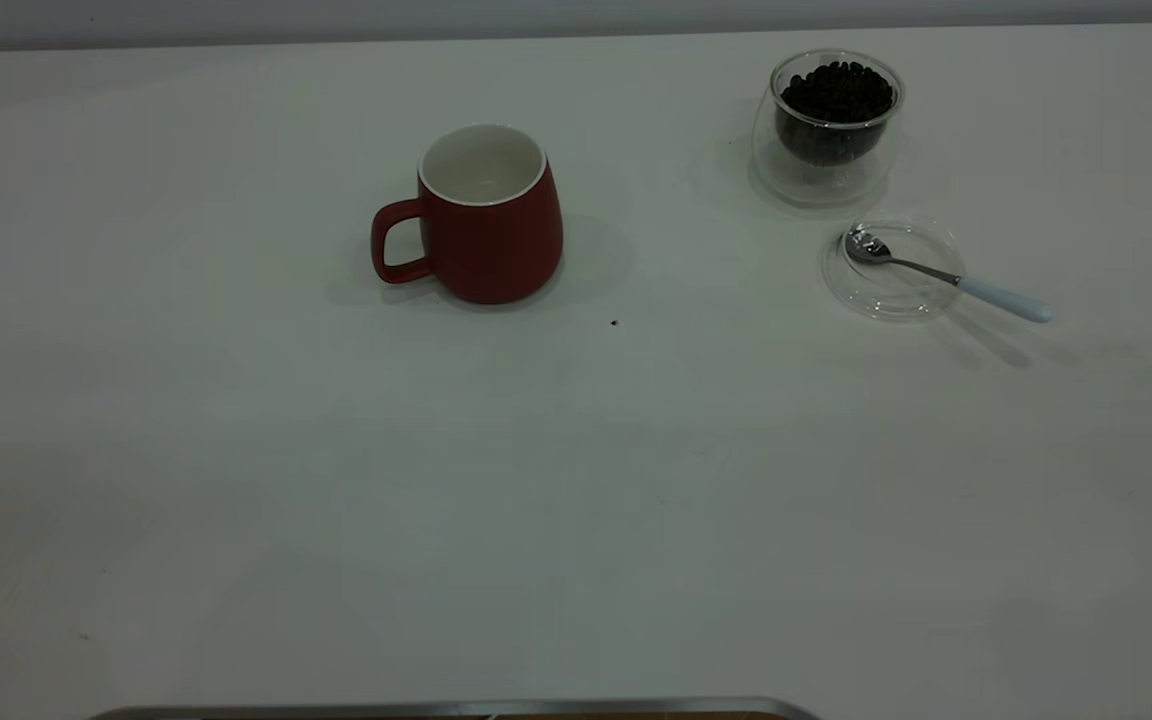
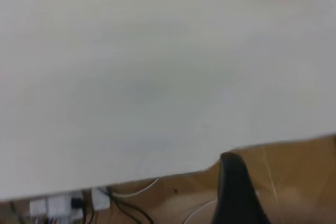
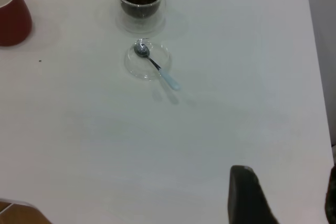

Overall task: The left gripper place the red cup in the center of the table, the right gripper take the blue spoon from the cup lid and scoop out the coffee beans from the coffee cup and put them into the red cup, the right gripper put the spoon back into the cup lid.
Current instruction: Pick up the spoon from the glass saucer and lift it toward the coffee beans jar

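On tabletop [image 1: 576,480]: red cup [image 1: 484,225] mid-left, upright, empty. Coffee cup [image 1: 829,125] with beans [image 1: 838,92] far right. Spoon [image 1: 946,275] bowl on lid [image 1: 891,270] beside it. Right gripper [image 3: 283,195] spread; left gripper [image 2: 239,192] open.
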You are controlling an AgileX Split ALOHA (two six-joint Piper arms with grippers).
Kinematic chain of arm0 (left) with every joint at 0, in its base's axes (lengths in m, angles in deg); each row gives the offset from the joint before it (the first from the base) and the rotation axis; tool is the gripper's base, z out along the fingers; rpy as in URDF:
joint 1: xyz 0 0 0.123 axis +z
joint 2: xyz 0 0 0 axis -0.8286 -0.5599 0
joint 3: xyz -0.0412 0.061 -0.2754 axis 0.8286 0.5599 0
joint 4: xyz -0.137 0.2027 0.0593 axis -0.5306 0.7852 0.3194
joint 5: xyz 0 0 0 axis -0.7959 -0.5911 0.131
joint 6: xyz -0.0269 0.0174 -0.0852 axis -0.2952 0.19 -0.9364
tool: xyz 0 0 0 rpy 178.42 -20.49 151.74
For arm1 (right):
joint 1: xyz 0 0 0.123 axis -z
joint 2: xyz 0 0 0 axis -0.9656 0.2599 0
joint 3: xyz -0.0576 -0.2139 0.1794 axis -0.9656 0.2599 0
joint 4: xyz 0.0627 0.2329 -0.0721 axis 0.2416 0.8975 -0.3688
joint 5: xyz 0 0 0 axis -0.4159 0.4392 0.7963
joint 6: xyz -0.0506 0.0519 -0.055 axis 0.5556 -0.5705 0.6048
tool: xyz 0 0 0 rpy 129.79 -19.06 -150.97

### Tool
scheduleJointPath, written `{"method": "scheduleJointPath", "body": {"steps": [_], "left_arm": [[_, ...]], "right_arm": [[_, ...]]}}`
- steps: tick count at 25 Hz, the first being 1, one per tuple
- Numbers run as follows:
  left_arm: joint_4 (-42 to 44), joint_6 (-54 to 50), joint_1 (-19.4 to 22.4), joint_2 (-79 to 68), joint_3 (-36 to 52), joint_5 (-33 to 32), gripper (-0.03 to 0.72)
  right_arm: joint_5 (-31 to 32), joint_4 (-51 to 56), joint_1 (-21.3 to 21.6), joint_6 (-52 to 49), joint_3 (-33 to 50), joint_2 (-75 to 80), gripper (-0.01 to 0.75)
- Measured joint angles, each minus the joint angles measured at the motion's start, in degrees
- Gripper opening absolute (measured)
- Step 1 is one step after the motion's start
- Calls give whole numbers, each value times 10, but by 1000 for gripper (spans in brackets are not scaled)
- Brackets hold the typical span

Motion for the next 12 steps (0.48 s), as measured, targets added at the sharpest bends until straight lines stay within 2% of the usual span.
{"method": "scheduleJointPath", "body": {"steps": [3, 5, 12], "left_arm": [[-1, 0, 76, 26, 0, 0, 518], [-1, 0, 98, 53, 0, 0, 518], [-1, -1, 112, 71, 0, -6, 518]], "right_arm": [[0, 0, 0, 0, 0, 0, 398], [0, 0, 0, 0, 0, 0, 398], [0, 0, 0, 0, 0, 0, 398]]}}
